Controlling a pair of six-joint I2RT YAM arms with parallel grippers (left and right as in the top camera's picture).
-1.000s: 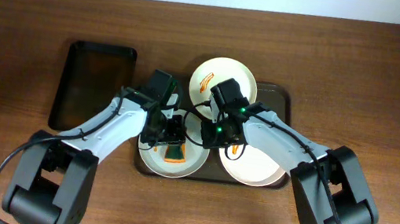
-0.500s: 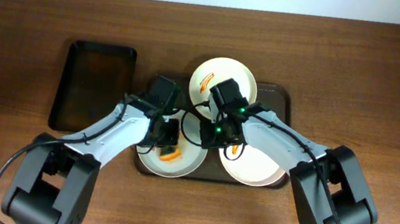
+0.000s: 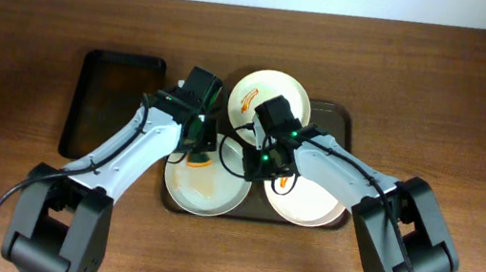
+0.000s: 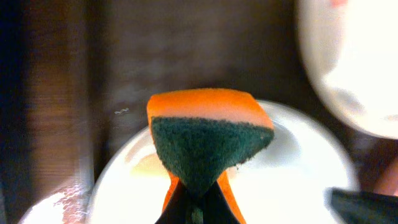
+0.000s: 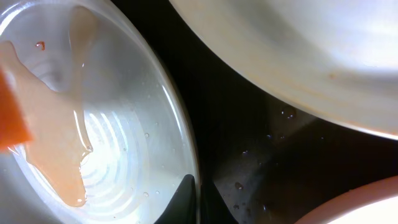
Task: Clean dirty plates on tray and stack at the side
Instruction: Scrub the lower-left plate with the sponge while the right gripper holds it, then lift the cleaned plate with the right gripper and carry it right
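Note:
Three white plates lie on the grey-brown tray (image 3: 349, 123). The far plate (image 3: 270, 94) carries an orange-red smear. The front left plate (image 3: 206, 187) shows only a faint pale-orange film, also seen in the right wrist view (image 5: 118, 143). The front right plate (image 3: 308, 202) has an orange smear near its far edge. My left gripper (image 3: 200, 147) is shut on an orange and green sponge (image 4: 208, 134) and holds it over the far edge of the front left plate (image 4: 298, 177). My right gripper (image 3: 263, 164) is shut on that plate's right rim, one finger on each side (image 5: 196, 198).
A smaller black tray (image 3: 114, 107) stands empty to the left of the grey-brown tray. The brown wooden table (image 3: 478, 113) surrounds both. The two arms meet close together over the middle of the tray.
My left gripper has drawn the sponge from the middle of the front left plate back to its far edge. The orange smear there has thinned to a faint film. The right arm has not moved.

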